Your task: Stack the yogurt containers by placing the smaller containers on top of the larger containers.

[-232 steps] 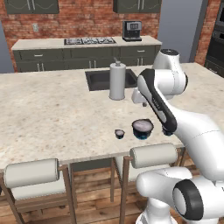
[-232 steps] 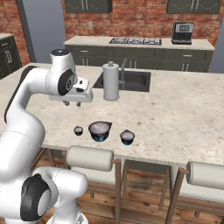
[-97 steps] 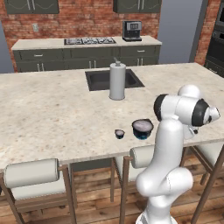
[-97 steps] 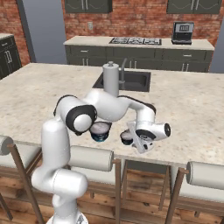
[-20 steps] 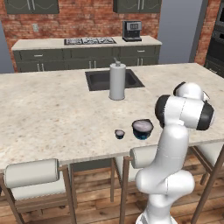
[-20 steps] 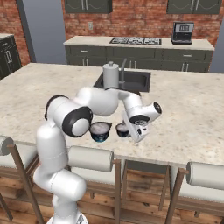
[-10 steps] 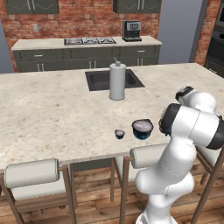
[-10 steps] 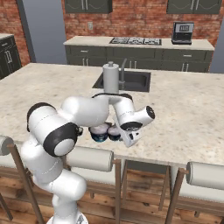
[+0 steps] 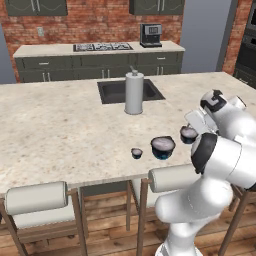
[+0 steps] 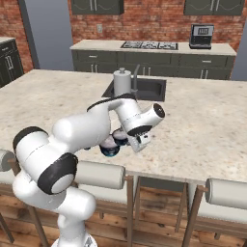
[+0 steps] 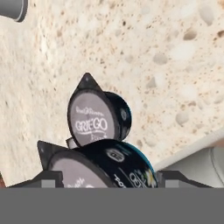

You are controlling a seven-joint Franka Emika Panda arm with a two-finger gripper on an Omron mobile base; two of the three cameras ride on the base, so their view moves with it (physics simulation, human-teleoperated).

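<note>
1. Just left of centre in the left base view, the tall grey cylinder stood upright beside the sink, well apart from the cups and out of the way.
2. Below it, near the counter's front edge, sat the tiny cup, upright and alone, not yet stacked.
3. Just to its right sat the wide blue-based cup, pale lid up, also close to the front edge.
4. Further right and a little higher in that frame was the mid-sized cup. It seemed to be off the counter (no contact with the stone could be made out), just beside the wide cup rather than over it.
5. At the bottom of the hand view, the gripper had a finger tip on either side of the mid-sized cup, and by my reading it was clamped on it. The wide cup's lid showed just beyond.
6. Risks, as I judged them:
   - A release while the mid-sized cup was off-centre could let it tip off the lid and roll over the nearby front edge.
   - Too low a carry could knock the wide cup's rim, shoving it towards the tiny cup or the edge.
   - A light grip on the rounded wall could let the cup slip or tilt.
</note>
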